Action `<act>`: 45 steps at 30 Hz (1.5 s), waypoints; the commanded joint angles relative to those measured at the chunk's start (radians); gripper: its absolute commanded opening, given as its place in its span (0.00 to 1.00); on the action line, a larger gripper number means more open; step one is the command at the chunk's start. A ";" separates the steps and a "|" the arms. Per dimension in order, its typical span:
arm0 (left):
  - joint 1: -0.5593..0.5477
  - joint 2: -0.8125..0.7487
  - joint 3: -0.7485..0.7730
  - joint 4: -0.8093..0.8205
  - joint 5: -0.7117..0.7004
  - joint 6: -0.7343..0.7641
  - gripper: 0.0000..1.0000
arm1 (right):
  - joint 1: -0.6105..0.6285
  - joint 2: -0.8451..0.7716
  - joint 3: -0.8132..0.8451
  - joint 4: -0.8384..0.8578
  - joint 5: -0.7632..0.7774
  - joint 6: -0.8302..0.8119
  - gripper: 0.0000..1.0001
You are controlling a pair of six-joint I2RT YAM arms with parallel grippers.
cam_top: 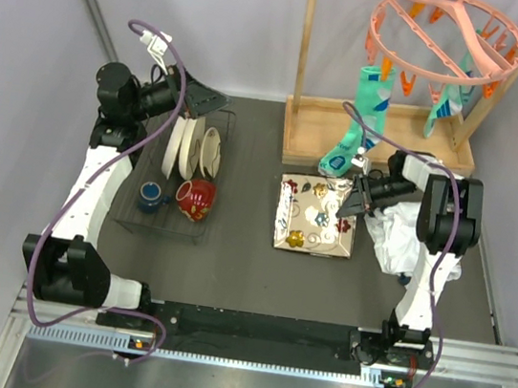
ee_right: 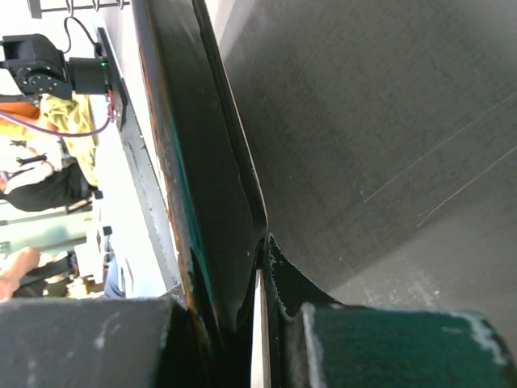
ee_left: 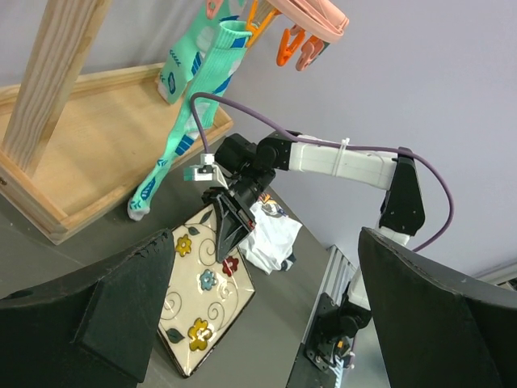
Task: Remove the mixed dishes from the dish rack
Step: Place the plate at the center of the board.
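The square plate [cam_top: 308,222] is out of the rack [cam_top: 159,230] and lies near the middle of the table [cam_top: 228,277], a little toward the right edge. The right gripper [cam_top: 352,205] is at the plate's right rim, its fingers pressed together. The wrist view shows a thin pale edge caught between the pads, so I take it to be pinching that rim. I cannot tell whether that side is flat down or a touch lifted. This looks like the set-down of the first dish. The left gripper [cam_top: 209,100] hovers over the rack's far end by the far-left corner, fingers [ee_left: 113,315] spread wide and holding nothing. The cream dishes [cam_top: 184,145] stand upright in the tines, with the blue mug [cam_top: 150,196] and red mug [cam_top: 196,199] at the rack's near end. Next, I'd say, the right gripper should let go and lift clear without dragging the plate, and then the left could come down on a cream dish.
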 commanded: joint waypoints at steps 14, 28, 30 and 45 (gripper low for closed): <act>0.003 -0.053 -0.043 0.077 0.011 -0.010 0.99 | -0.037 0.026 0.033 0.069 -0.063 0.026 0.18; 0.002 -0.056 -0.063 0.085 0.006 -0.008 0.99 | -0.039 0.032 0.019 0.119 -0.002 0.051 0.30; 0.003 -0.059 -0.063 0.085 0.008 -0.007 0.99 | -0.039 0.034 0.016 0.126 0.007 0.055 0.32; 0.003 -0.070 -0.074 0.088 0.012 -0.007 0.99 | -0.037 0.000 -0.016 0.198 0.121 0.126 0.35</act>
